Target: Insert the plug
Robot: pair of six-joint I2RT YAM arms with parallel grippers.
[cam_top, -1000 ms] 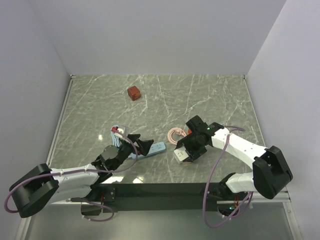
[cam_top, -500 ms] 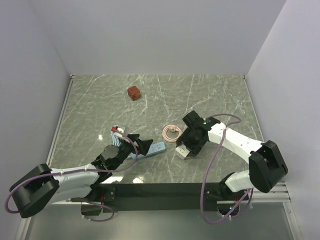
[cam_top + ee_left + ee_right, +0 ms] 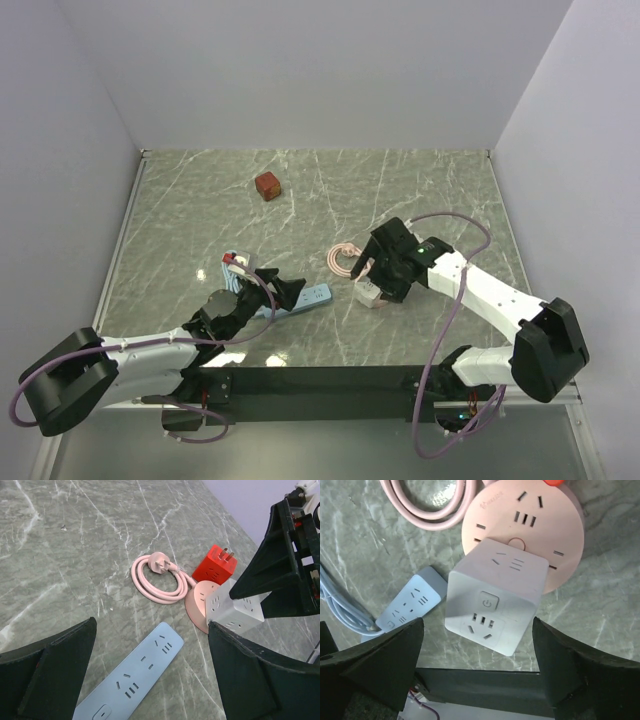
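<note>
Right hand [image 3: 477, 622] has just spread, releasing the white cube [image 3: 492, 610] against the round pink socket [image 3: 540, 525], so it is free for the plug [image 3: 215, 567], lying unheld on the desk [image 3: 75, 540] just beyond; left hand [image 3: 151, 625] spread over one blue strip [image 3: 135, 680]; one of each, plus one dark red cube [image 3: 267, 186].

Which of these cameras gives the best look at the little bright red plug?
The left wrist view: the red plug sits in plain sight, prongs showing, behind the round pink socket. The right wrist view catches only a red sliver at its top edge; overhead, the right arm hides it.
</note>
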